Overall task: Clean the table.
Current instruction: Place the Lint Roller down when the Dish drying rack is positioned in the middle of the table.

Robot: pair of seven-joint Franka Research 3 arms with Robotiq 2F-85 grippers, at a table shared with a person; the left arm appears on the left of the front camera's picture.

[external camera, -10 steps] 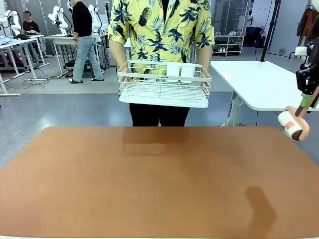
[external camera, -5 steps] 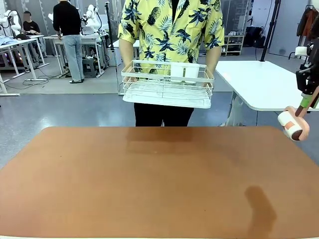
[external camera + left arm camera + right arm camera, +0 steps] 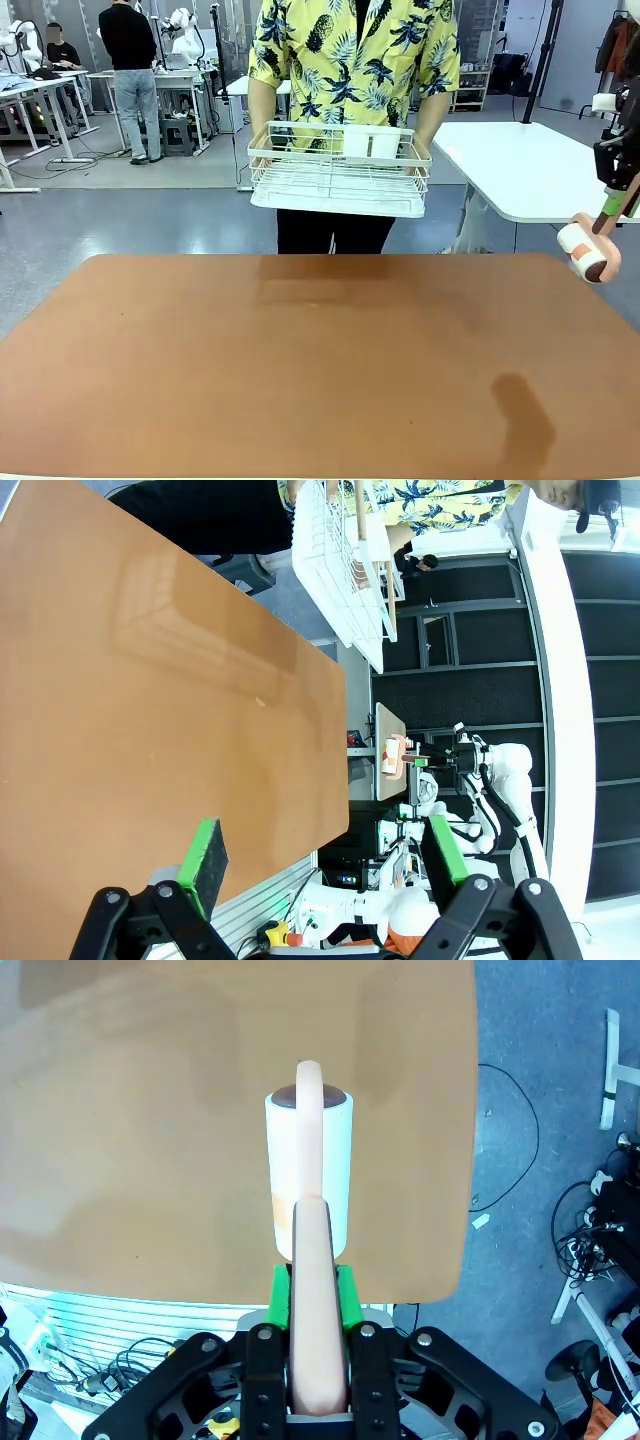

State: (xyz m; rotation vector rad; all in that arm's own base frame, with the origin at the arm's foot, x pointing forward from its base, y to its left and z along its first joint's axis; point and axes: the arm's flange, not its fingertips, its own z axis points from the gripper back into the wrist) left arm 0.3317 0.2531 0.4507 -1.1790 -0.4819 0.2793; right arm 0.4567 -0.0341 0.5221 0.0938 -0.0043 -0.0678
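Firmly, right jaws clamped on lint roller (image 3: 310, 1165), left jaws wide apart, empty, over table (image 3: 120, 700)

**Open-plan lab floor**

A laboratory workspace is being shown: grey workbenches (image 3: 195, 75) are being used by people (image 3: 128, 60) at ten o'clock, cables (image 3: 60, 160) are being trailed over the polished grey floor (image 3: 150, 215), and a storage shelf (image 3: 470, 88) is being kept at one o'clock.

Person (image 3: 355, 60) in a yellow print shirt stands at the far side of the brown table (image 3: 300, 370), holding a white wire rack (image 3: 338, 175) with white cups (image 3: 370, 145) above the tabletop. Right gripper (image 3: 612, 205) clamps a lint roller (image 3: 588, 250) by its handle, off the surface near the far right corner. White table (image 3: 520, 170) behind.
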